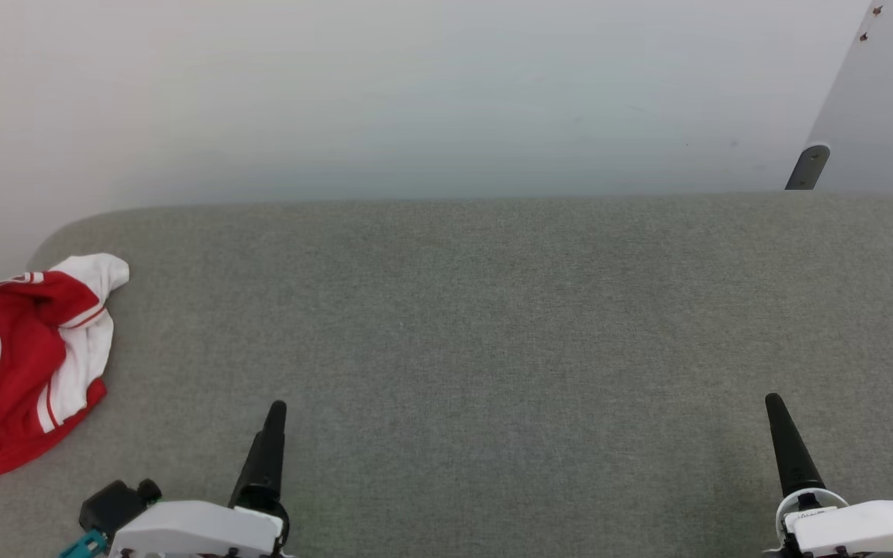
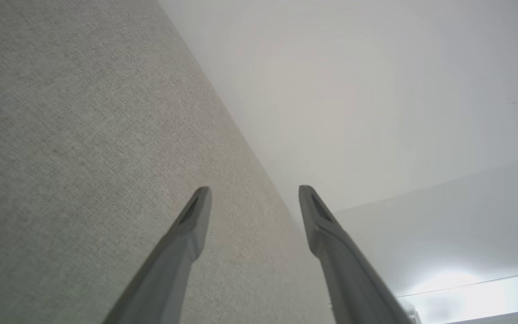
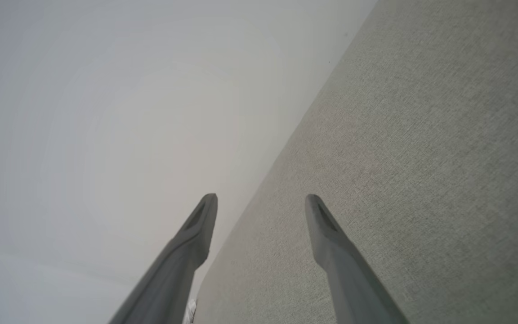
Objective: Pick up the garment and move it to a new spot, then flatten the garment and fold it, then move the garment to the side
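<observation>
A: And the bench?
B: Flat grey woven cloth.
A: Where's the garment?
B: Crumpled at the left edge. It's soft red jersey, long axis near-to-far, with the white sleeve pointing at the wall.
A: Hands?
B: The left hand and right hand gape wide, both empty.

Found the shirt lying on the table, at its far left end, near the back corner. Saw the wall rising behind the table along its back edge, with a panel standing at the back right. Noted the left gripper over the near edge, right of the shirt and apart from it, and the right gripper well off at the near right.
</observation>
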`<state>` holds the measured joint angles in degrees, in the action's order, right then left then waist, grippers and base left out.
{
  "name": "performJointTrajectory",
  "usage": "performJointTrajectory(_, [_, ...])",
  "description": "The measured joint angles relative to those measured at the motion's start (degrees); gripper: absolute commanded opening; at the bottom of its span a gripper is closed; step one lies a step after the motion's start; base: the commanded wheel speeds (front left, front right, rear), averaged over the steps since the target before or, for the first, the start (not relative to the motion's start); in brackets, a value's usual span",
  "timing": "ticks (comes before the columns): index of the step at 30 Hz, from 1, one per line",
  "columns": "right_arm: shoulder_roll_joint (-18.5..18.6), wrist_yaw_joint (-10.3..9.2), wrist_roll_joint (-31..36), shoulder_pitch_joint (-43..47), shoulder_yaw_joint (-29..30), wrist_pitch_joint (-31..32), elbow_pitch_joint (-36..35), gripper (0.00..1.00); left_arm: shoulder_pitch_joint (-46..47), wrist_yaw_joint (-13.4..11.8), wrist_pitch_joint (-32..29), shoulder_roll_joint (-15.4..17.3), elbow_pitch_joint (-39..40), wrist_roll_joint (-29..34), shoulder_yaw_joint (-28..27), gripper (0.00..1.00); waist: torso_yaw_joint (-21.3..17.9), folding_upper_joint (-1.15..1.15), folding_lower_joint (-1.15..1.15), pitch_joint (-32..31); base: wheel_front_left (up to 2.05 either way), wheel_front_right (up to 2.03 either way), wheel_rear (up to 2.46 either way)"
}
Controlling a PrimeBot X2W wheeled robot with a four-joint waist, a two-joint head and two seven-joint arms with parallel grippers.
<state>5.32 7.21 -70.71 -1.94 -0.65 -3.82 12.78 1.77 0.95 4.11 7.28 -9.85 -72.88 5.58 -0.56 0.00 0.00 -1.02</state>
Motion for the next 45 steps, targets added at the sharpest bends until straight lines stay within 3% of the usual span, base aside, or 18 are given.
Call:
performJointTrajectory(16, [0.6, 0.01, 23.1, 0.0, 0.2, -2.4, 0.2, 1.0, -0.2, -4.5, 2.8, 2.3, 2.8, 19.2, 3.5, 1.0, -0.2, 0.0, 0.0, -0.4, 0.0, 0.0, 0.0])
performJointTrajectory(26, [0.5, 0.08, 32.4, -0.1, 0.6, -3.5, 0.1, 1.0, -1.0, -4.6, 4.4, 3.1, 3.8, 26.5, 2.8, 1.0, -0.3, 0.0, 0.0, -0.6, 0.0, 0.0, 0.0])
performJointTrajectory(45, [1.7, 0.09, 44.3, 0.0, 1.6, -6.3, -0.3, 1.0, -2.9, -3.4, 7.0, 2.2, 4.3, 38.3, 1.5, 1.0, -0.7, 0.0, 0.0, -1.4, 0.0, 0.0, 0.0])
